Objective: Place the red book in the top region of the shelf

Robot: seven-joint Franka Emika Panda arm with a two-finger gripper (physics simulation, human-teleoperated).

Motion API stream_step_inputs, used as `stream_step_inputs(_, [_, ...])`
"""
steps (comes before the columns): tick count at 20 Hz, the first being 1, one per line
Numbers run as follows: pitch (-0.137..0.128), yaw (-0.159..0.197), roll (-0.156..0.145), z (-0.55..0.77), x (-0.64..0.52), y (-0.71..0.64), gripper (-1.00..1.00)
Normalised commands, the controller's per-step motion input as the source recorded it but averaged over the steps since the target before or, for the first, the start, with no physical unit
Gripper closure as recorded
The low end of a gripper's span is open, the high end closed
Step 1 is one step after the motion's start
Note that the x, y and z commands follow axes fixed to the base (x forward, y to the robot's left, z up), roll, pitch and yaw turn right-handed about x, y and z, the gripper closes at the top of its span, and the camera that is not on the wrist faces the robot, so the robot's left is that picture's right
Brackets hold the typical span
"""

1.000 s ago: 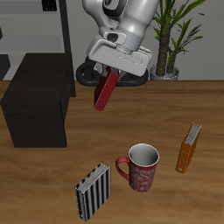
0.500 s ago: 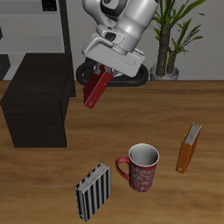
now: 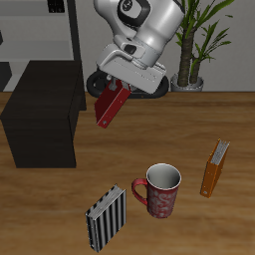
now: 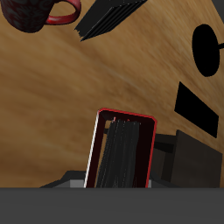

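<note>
My gripper [image 3: 116, 88] is shut on the red book [image 3: 110, 107] and holds it tilted in the air, well above the table. The book hangs beside the near upper corner of the black shelf [image 3: 42, 112], apart from it. In the wrist view the red book [image 4: 121, 150] fills the middle, seen edge-on with its dark page block between red covers, and a corner of the shelf [image 4: 199, 157] shows beside it. The fingers show at the sides of the book.
A red patterned mug [image 3: 159, 189] stands near the table's front. A black-and-white striped book [image 3: 106, 217] lies beside it and an orange book [image 3: 214, 167] stands farther off. A grey rack [image 3: 60, 30] and a potted plant [image 3: 196, 40] stand at the back.
The gripper has carried the red book toward the shelf over the last second. In the last half second it tilted and shifted only slightly.
</note>
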Motion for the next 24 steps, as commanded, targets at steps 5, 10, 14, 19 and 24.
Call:
stream_step_inputs(5, [0.002,0.019,-0.037,-0.14,0.00,0.14,1.00])
stream_step_inputs(10, [0.060,-0.025,-0.059,-0.13,0.04,-0.08,1.00])
stream_step_inputs(14, [0.037,-0.018,-0.039,-0.05,0.05,-0.02,1.00])
stream_step_inputs(19, [-0.014,-0.005,-0.036,0.03,0.04,-0.06,1.00])
stream_step_inputs(24, [0.025,-0.023,-0.036,-0.01,-0.01,-0.10,1.00])
